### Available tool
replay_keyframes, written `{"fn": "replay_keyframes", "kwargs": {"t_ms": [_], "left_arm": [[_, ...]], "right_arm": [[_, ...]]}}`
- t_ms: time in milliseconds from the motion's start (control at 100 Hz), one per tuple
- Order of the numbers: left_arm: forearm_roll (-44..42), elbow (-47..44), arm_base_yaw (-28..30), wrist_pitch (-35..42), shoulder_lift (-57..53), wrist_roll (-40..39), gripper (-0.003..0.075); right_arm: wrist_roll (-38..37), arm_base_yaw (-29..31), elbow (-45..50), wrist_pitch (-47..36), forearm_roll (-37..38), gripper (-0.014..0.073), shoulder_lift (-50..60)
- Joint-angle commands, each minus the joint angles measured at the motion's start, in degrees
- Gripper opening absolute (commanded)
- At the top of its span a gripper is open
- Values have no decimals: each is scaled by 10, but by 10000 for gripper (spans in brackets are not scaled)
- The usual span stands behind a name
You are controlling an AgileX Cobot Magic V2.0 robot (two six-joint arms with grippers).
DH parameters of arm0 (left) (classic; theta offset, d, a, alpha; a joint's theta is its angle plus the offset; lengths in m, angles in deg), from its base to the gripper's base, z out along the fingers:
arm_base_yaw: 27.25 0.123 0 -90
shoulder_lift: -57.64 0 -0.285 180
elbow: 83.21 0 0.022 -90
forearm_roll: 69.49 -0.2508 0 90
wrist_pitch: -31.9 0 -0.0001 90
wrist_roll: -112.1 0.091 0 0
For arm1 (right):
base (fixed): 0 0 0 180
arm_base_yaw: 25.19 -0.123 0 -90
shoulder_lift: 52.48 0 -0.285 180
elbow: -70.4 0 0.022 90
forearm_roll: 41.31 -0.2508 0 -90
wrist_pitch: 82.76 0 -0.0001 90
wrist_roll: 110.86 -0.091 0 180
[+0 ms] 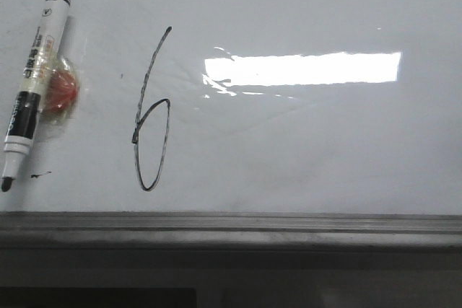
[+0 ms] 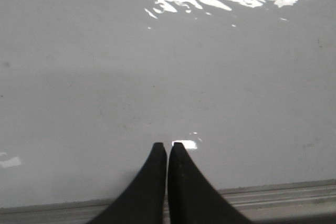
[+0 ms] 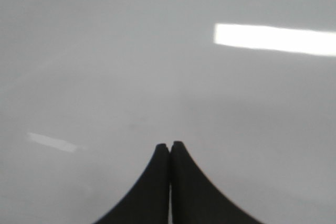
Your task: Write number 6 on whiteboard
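A thin black hand-drawn number 6 (image 1: 151,117) stands on the glossy whiteboard (image 1: 310,142), left of a bright rectangular glare. A black-and-white marker (image 1: 35,88) lies on the board at the far left, uncapped tip toward the near edge, with an orange-red blob taped to its side. My left gripper (image 2: 167,145) is shut and empty above bare board (image 2: 168,77) near its grey edge strip. My right gripper (image 3: 169,144) is shut and empty above bare board (image 3: 131,66). Neither gripper shows in the front view.
A grey metal edge strip (image 1: 231,223) runs along the board's near side; it also shows in the left wrist view (image 2: 283,195). A tiny black smudge (image 1: 40,174) sits beside the marker tip. Glare patches lie on the board.
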Motion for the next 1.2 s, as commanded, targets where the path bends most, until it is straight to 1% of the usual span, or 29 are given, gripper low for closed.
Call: {"fn": "replay_keyframes", "kwargs": {"t_ms": [0,90,260,290,320,410,470,510,1190], "left_arm": [[1,-26,1,30,-17,-5,-19],[1,-26,1,30,-17,-5,-19],[1,-26,1,30,-17,-5,-19],[1,-26,1,30,-17,-5,-19],[1,-26,1,30,-17,-5,-19],[1,-26,1,30,-17,-5,-19],[1,-26,1,30,-17,-5,-19],[1,-26,1,31,-17,-5,-19],[1,-26,1,34,-16,-5,-19]], "right_arm": [[-2,54,-12,-4,10,-64,-6],[-2,89,12,0,10,-64,7],[-6,100,80,1,-7,-64,79],[-6,100,77,52,-4,-64,92],[-6,101,76,83,-3,-64,106],[-6,101,77,152,-1,-64,140],[-5,101,77,197,-1,-64,184],[-3,101,77,192,0,-64,203],[-3,101,77,197,-1,-64,198]]}}
